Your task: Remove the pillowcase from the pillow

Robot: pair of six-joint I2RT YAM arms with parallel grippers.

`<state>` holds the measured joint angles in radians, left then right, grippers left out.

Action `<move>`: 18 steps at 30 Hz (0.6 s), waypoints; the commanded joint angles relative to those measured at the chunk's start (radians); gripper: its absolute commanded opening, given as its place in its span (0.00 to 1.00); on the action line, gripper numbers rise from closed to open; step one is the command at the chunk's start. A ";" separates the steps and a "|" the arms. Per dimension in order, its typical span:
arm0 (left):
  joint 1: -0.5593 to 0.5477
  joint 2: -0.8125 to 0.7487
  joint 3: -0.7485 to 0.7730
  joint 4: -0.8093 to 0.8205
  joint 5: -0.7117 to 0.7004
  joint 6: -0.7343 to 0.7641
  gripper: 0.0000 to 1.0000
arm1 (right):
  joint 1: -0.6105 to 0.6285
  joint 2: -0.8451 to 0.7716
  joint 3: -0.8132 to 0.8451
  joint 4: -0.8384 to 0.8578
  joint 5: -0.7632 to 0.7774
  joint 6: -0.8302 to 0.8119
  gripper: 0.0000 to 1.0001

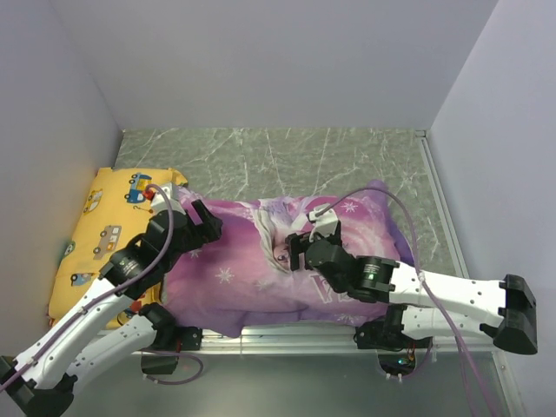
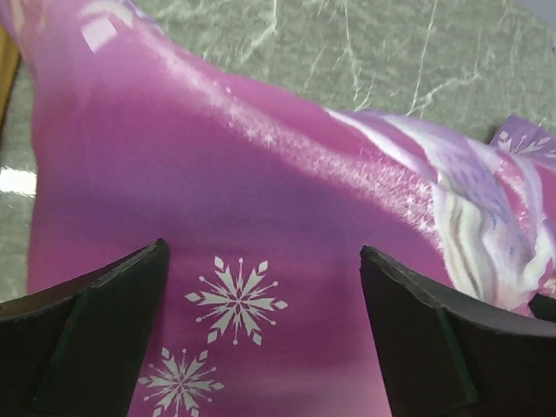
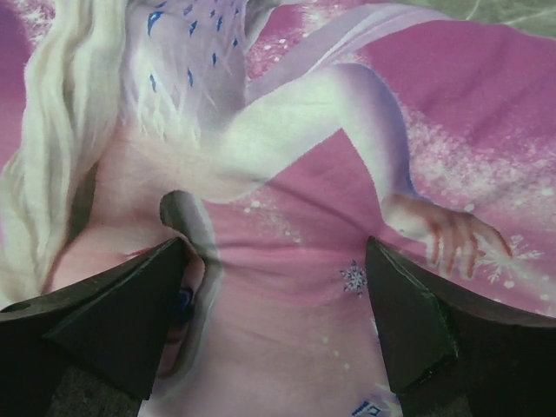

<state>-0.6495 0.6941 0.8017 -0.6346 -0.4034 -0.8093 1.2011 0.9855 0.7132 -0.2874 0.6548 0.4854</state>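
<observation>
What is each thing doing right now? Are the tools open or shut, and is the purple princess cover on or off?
pillowcase, lying on the table, puffy, not pulled off yet.
pillow, hidden inside the pillowcase, none of it shows.
left tool, open, over the snowflake end, holding nothing.
right tool, open, over the princess picture, holding nothing.
yellow cushion, lying beside the pillowcase's left end.

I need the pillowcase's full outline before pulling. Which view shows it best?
The top external view: the pillowcase lies there almost whole, only partly covered by the arms. The left wrist view shows just a stretch with snowflakes; the right wrist view just the princess print, close up.
</observation>
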 commanded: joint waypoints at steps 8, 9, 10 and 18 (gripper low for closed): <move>-0.004 0.130 -0.053 0.165 0.026 -0.007 0.57 | 0.011 0.189 0.222 -0.111 0.091 -0.011 0.09; -0.004 0.178 -0.039 0.196 0.023 -0.001 0.46 | 0.005 0.199 0.241 -0.117 0.104 -0.025 0.02; -0.004 0.206 -0.004 0.205 0.017 0.012 0.25 | -0.001 0.212 0.258 -0.121 0.111 -0.033 0.00; 0.074 0.530 0.281 0.273 0.041 0.101 0.00 | -0.207 0.170 0.345 -0.056 -0.106 -0.118 0.20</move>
<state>-0.6159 1.1561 0.9730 -0.4614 -0.4164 -0.7555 1.0164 1.1961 1.0058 -0.3782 0.6289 0.4381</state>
